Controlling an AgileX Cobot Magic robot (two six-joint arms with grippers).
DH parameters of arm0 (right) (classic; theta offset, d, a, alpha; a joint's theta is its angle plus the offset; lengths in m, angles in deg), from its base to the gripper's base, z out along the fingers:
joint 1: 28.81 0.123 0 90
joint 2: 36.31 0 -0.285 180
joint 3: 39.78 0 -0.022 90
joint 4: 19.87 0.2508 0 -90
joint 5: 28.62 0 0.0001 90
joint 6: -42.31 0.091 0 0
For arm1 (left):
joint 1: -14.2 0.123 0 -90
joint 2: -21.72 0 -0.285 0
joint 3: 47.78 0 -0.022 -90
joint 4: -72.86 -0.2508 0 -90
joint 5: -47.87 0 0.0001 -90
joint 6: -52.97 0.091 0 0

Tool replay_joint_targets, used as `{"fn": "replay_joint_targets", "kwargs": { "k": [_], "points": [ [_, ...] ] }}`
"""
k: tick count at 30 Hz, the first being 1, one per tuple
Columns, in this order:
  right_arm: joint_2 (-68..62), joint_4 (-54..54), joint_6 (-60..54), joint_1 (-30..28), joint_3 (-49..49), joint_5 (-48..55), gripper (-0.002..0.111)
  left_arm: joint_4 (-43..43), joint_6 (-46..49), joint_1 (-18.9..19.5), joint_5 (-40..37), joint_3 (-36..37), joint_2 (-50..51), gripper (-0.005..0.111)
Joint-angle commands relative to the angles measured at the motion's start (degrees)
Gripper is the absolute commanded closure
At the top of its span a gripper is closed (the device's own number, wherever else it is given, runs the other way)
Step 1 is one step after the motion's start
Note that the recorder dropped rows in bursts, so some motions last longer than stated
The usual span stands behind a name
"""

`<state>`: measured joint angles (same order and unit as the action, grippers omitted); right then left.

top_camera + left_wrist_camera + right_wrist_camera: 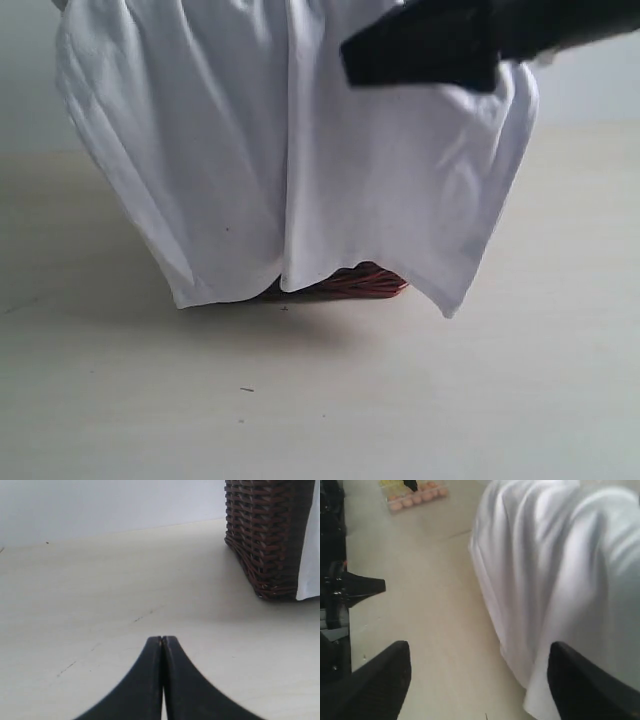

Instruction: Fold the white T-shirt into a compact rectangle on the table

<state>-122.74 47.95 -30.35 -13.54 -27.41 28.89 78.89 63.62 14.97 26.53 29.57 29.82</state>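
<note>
The white T-shirt (pixel 300 150) hangs draped over a dark wicker basket (pixel 360 283), with its hem just above the table (pixel 400 400). In the right wrist view, my right gripper (pixel 480 652) is open over the table beside the shirt (pixel 560 570). One finger (pixel 580 685) is in front of the cloth's upper part, and nothing is between the jaws. Its black body (pixel 430 45) shows in front of the shirt's top right. My left gripper (pixel 163 639) is shut and empty, low over the bare table (pixel 100 580), apart from the basket (pixel 265 535). A strip of the shirt (pixel 309 555) shows by that basket.
A clear tray of eggs (pixel 415 495) sits on the table away from the shirt. Black arm hardware with a pointed tip (pixel 350 587) stands along one edge of the right wrist view. A pale wall (pixel 100 505) rises behind the table.
</note>
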Motion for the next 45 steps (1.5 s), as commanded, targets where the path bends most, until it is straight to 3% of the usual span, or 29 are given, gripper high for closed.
{"fn": "replay_joint_targets", "kwargs": {
  "k": [1, 11, 15, 20, 21, 30, 36, 45],
  "points": [
    [-7.0, 0.9, -0.6, 7.1, 3.1, -15.2, 0.036, 0.4, 0.1, -0.2, 0.6, -0.1, -0.3, 0.107],
    [-20.3, 10.4, -0.6, 16.7, 3.1, -47.1, 0.041, 0.4, 0.1, -0.2, 0.6, -0.1, -0.3, 0.107],
    [-21.2, 16.2, -0.6, 16.7, 2.5, -49.1, 0.067, 0.4, 0.1, -0.2, 0.6, -0.1, -0.3, 0.107],
    [-21.0, 14.3, -2.9, 16.7, 1.0, -47.9, 0.106, 0.4, 0.1, -0.2, 0.6, -0.1, -0.3, 0.107],
    [-20.8, 14.3, -3.1, 16.7, 1.0, -47.6, 0.108, 0.4, 0.1, -0.2, 0.6, -0.1, -0.3, 0.107],
    [-12.8, 14.3, -3.1, 16.7, 1.0, -33.9, 0.108, 0.4, 0.1, -0.2, 0.6, -0.1, -0.3, 0.107],
    [-4.1, 15.9, -3.2, 15.2, 1.0, -35.2, 0.108, 0.4, 0.1, -0.2, 0.6, -0.1, -0.3, 0.107],
    [5.4, 16.9, -8.5, 7.1, -3.7, -35.2, 0.108, 0.4, 0.1, -0.2, 0.6, -0.1, -0.3, 0.107]
  ]
}}
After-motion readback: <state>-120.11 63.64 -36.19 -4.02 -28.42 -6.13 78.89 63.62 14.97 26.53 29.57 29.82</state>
